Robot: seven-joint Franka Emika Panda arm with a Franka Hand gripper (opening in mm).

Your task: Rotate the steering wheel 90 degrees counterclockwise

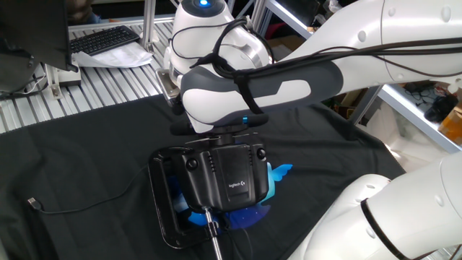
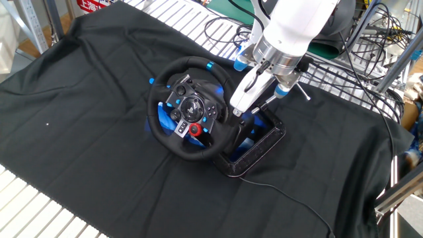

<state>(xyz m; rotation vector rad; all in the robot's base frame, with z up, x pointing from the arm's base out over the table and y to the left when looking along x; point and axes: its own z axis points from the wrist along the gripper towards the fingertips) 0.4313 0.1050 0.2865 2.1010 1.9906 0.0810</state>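
Your surface (image 2: 79, 198) is slatted aluminium, draped with a black cloth (image 2: 86, 112). At 11 o'clock in one fixed view you have a black keyboard (image 1: 105, 40) on loose papers (image 1: 115, 58). In the other fixed view, tangled cables (image 2: 228, 26) lie at 12 o'clock, a metal frame post (image 2: 400, 56) at 3 o'clock.

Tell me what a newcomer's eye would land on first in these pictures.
First, the steering wheel, standing mid-table on the black cloth, its hub lit with blue buttons and one red knob. Next, the big white robot arm coming down from the upper right, its pincer at the wheel's right rim. In the other fixed view, the arm's grey-and-white joint hangs right above the wheel's black housing.
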